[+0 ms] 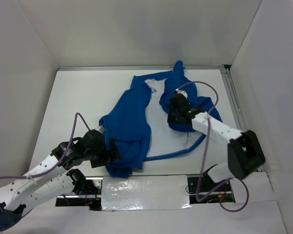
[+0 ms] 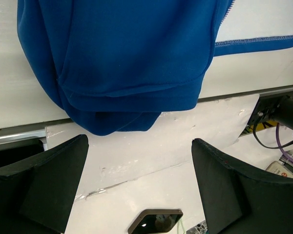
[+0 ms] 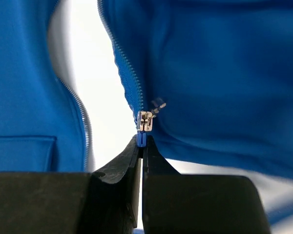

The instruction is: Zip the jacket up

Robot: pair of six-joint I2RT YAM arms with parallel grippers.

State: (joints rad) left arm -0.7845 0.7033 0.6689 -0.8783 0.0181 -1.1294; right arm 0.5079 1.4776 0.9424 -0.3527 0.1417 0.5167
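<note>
the jacket (image 1: 129,122) lies open and rumpled on the white surface (image 1: 88,92), its two front halves apart. the right end effector (image 3: 141,146) is clenched on the blue bottom end of the zipper just below the metal slider (image 3: 144,121). the left end effector (image 2: 139,146) is released, fingers wide, just short of the jacket's near hem, which reaches a strip of white tape (image 1: 141,192). a purple cable (image 1: 210,95) loops above the right half.

Matt cloth jacket (image 1: 129,122), shiny metal slider (image 3: 144,120), fingers (image 3: 118,178) perhaps matt plastic
</note>
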